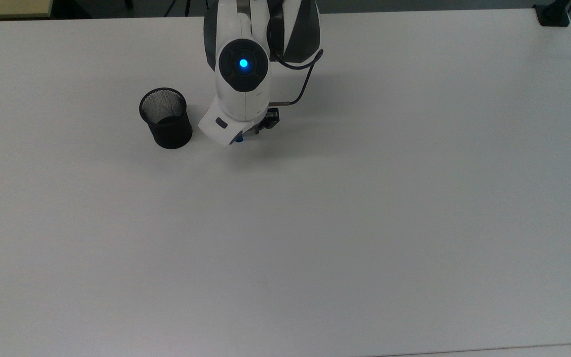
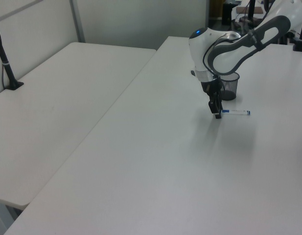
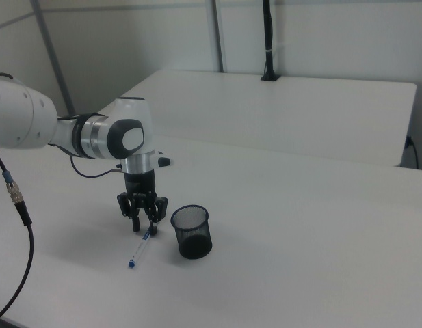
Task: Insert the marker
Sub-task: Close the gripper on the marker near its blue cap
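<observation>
The marker (image 3: 139, 250) lies flat on the white table, white-barrelled with blue ends, a little to the right view's left of the black mesh cup (image 3: 191, 232). My gripper (image 3: 146, 227) points straight down over the marker's end nearer the cup, open, one finger on each side of the barrel and low to the table. In the left view the marker (image 2: 236, 112) stretches right from the gripper (image 2: 218, 115), with the cup (image 2: 230, 87) behind. In the top view my wrist (image 1: 226, 126) covers the marker except a blue tip (image 1: 238, 140), beside the cup (image 1: 165, 119).
The white table (image 1: 365, 223) stretches wide around the cup. A second white table (image 2: 53, 107) adjoins it on the left view's left. A black post (image 3: 267, 41) is clamped at the far table edge in the right view.
</observation>
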`<state>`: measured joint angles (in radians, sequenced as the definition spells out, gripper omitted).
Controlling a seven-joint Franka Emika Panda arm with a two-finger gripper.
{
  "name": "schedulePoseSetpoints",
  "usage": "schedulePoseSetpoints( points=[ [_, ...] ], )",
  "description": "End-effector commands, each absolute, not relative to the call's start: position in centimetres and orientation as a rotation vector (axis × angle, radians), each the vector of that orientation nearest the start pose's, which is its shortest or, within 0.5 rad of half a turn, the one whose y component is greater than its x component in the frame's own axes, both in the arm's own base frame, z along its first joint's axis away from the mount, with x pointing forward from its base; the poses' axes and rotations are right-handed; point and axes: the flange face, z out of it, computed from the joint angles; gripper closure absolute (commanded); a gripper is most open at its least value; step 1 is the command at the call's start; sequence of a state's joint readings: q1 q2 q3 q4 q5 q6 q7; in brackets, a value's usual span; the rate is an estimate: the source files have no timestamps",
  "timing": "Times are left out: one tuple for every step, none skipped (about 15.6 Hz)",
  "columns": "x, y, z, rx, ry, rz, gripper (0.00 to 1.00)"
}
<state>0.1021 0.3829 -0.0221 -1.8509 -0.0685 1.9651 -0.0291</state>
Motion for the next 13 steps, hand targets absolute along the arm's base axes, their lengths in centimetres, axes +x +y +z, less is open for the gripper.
schedulePoseSetpoints(
  points=[
    [60.19, 4.41, 29.8, -3.21, -0.22, 0.399, 0.63],
    [60.3, 4.43, 29.97, -3.209, -0.219, 0.394, 0.68],
    [60.35, 4.43, 30.04, -3.209, -0.219, 0.391, 0.74],
    [60.35, 4.43, 30.04, -3.209, -0.219, 0.391, 0.77],
    [60.35, 4.43, 30.04, -3.209, -0.219, 0.391, 0.8],
    [60.39, 4.44, 30.1, -3.21, -0.218, 0.389, 0.82],
    [60.39, 4.44, 30.1, -3.21, -0.218, 0.389, 0.83],
    [60.39, 4.44, 30.1, -3.21, -0.218, 0.389, 0.84],
    [60.44, 4.44, 30.16, -3.21, -0.218, 0.386, 0.86],
    [60.48, 4.45, 30.23, -3.21, -0.218, 0.384, 0.87],
    [60.53, 4.46, 30.29, -3.21, -0.214, 0.381, 0.87],
    [60.55, 4.46, 30.35, -3.21, -0.214, 0.381, 0.87],
    [60.57, 4.37, 30.58, -3.21, -0.211, 0.379, 0.87]
  ],
)
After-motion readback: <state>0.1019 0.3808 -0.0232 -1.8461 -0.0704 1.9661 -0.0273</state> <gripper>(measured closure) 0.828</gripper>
